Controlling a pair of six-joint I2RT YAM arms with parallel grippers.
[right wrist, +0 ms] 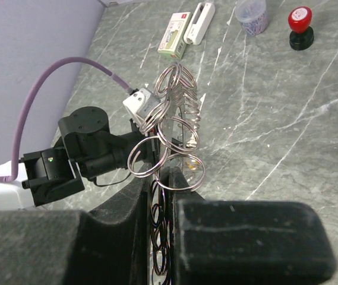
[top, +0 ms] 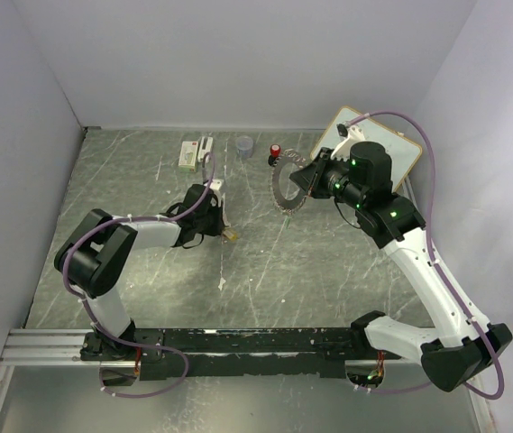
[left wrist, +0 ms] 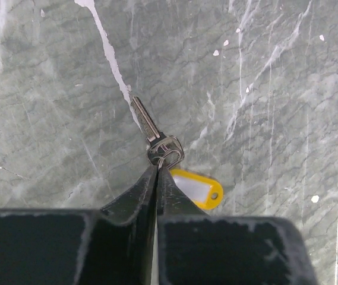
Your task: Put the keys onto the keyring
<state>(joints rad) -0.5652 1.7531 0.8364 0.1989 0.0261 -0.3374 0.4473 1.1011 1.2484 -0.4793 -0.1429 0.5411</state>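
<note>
The keyring (right wrist: 185,104), a broad, flat grey ring fringed with loose loops, hangs above the counter (top: 265,271), clamped by its rim in the right claw (right wrist: 167,178). The left claw (left wrist: 158,171), jaws almost together, nips the yellow-tagged key (left wrist: 146,120) by its small head loop, low at the counter. The key looks light and slippery and is probably best held there.

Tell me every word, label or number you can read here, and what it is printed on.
None can be read.
Small white and green cardboard box: print too small and blurred to read.
Yellow plastic key tag: its label window looks blank.
</note>
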